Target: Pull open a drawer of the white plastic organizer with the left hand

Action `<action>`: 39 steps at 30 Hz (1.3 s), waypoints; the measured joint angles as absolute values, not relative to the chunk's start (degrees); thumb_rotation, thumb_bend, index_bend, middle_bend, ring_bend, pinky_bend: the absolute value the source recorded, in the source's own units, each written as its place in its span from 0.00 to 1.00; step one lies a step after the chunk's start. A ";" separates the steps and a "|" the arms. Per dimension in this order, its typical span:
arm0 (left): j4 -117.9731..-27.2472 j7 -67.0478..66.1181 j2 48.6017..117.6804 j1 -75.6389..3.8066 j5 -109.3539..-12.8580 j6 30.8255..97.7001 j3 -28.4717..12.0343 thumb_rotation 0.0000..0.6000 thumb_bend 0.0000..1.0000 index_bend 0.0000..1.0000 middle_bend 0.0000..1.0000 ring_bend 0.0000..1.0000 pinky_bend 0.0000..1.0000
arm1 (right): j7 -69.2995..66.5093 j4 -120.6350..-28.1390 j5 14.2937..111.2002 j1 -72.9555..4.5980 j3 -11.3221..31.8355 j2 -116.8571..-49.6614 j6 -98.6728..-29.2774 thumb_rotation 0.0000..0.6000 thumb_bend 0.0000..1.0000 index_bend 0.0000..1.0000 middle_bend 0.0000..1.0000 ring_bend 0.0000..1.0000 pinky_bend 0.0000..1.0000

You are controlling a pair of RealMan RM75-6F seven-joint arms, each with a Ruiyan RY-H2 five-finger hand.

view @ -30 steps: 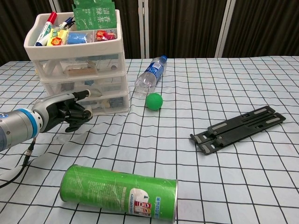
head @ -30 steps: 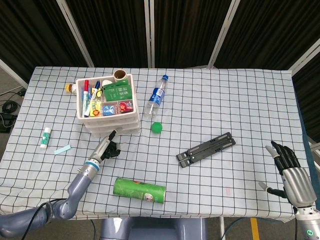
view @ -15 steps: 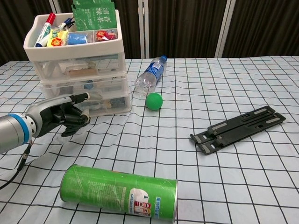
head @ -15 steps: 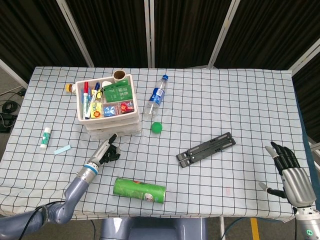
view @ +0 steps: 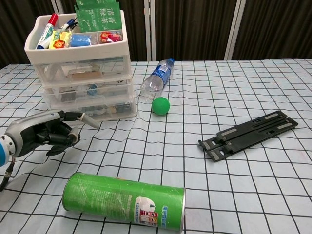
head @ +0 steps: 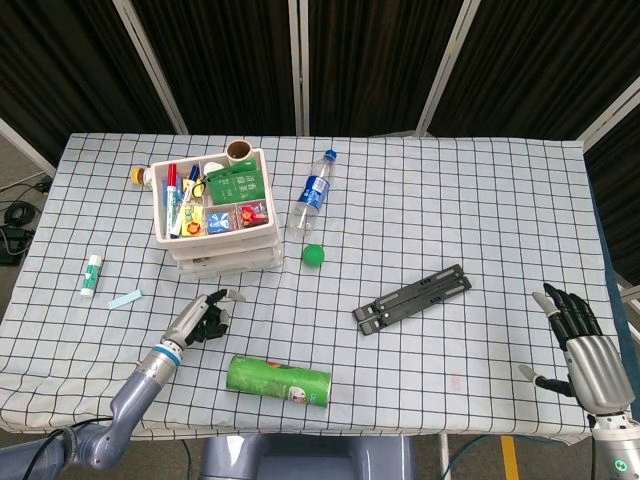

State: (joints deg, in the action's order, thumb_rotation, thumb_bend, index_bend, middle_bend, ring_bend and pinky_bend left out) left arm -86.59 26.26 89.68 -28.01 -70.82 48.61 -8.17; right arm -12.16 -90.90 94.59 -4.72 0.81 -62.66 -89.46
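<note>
Green packet (view: 97,10) in the organizer's top tray: white Chinese characters on its face, too small to read with certainty.
Green can (view: 125,197): pictured label near one end, lettering illegible.
Water bottle (view: 157,79): blue label, print not legible.

Your head view sits high up and looks steeply down, so you get the whole checkered table (head: 420,200) and both hands from a fair way off. The chest view is low and close, facing across the tabletop toward the dark curtains (view: 195,29). Both catch the white plastic organizer (head: 215,225), green can (view: 124,197) and left hand (view: 41,135).
</note>
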 measured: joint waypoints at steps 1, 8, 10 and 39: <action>-86.78 26.36 89.48 -27.79 -71.24 48.85 -7.87 1.00 0.86 0.27 0.87 0.86 0.86 | -12.17 -90.90 94.57 -4.70 0.83 -62.65 -89.51 1.00 0.01 0.00 0.00 0.00 0.00; -87.14 23.21 88.26 -26.08 -77.05 53.62 -4.82 1.00 0.86 0.19 0.87 0.86 0.86 | -11.69 -90.87 94.71 -4.72 0.73 -62.86 -89.34 1.00 0.01 0.00 0.00 0.00 0.00; -87.26 20.22 87.93 -25.36 -79.13 56.65 -4.05 1.00 0.85 0.17 0.87 0.86 0.86 | -11.46 -90.87 94.82 -4.71 0.71 -62.95 -89.37 1.00 0.01 0.00 0.00 0.00 0.00; -101.70 -30.40 81.89 -22.93 -66.23 70.55 -10.66 1.00 0.86 0.18 0.87 0.86 0.86 | -11.41 -91.04 95.13 -4.61 0.41 -62.91 -89.26 1.00 0.01 0.00 0.00 0.00 0.00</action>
State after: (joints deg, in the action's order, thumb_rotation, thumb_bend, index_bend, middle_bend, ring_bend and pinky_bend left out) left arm -101.70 -30.40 81.89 -22.93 -66.23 70.55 -10.66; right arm -11.41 -91.04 95.13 -4.61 0.41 -62.91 -89.26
